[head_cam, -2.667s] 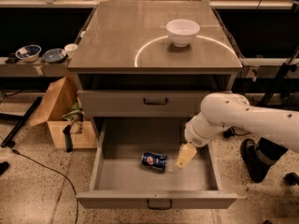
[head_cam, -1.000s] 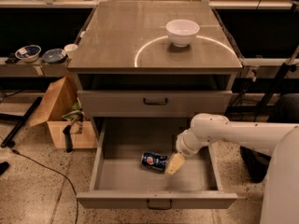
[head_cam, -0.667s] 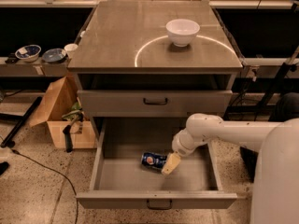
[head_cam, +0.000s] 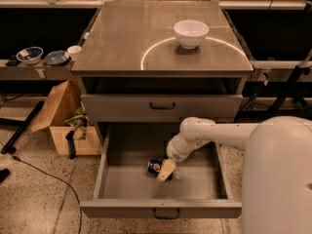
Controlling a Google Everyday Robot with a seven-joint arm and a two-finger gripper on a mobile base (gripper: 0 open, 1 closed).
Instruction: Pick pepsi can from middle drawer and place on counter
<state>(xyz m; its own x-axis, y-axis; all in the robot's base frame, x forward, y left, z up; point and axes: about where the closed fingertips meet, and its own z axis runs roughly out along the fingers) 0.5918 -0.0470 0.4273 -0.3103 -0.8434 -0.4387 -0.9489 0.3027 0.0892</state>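
The pepsi can (head_cam: pixel 155 166) lies on its side on the floor of the open drawer (head_cam: pixel 126 184), the cabinet's lowest, pulled out toward me. My gripper (head_cam: pixel 165 171) reaches down into the drawer from the right on a white arm, its pale tip right at the can's right end and covering part of it. The counter (head_cam: pixel 126 38) is the grey cabinet's flat top, marked with a pale arc.
A white bowl (head_cam: pixel 190 33) stands on the counter at the back right. The drawer above (head_cam: pixel 162 107) is closed. A cardboard box (head_cam: pixel 66 123) sits on the floor at left. A side shelf holds small bowls (head_cam: pixel 30 55). Dark stands are at the right.
My gripper has moved left across the drawer, from beside the can to right at its right end. The can has stayed in place.
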